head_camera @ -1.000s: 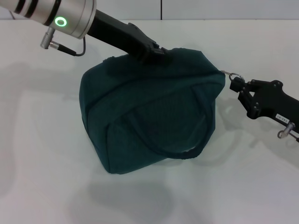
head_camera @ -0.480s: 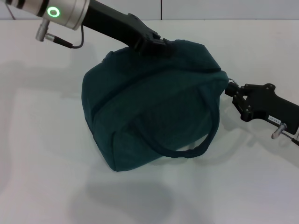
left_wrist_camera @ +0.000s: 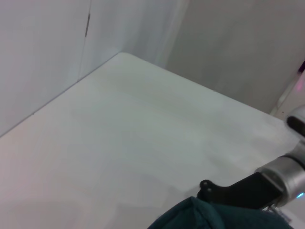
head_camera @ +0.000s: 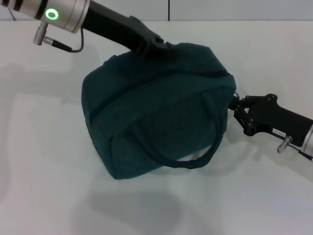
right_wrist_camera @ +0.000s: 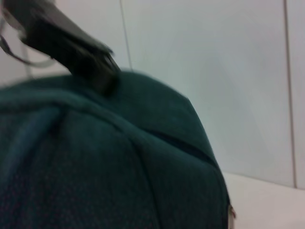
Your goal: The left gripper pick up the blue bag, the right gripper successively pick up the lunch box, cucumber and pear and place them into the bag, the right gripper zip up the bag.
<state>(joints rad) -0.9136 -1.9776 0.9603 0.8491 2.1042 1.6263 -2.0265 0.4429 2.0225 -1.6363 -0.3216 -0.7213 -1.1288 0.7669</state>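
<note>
My left gripper (head_camera: 164, 49) pinches the bag (head_camera: 156, 112) top; my right gripper (head_camera: 238, 108) clamps the zip end. Pulling crookedly could jam the zip.

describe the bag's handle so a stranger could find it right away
On the white table sits the dark teal bag, pinched on top by the left gripper, right gripper at its end. The handle is the rounded strap looping off its near side.

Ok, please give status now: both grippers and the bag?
Left gripper grips blue bag top. Right gripper at its zipper end. Nothing in the way.
</note>
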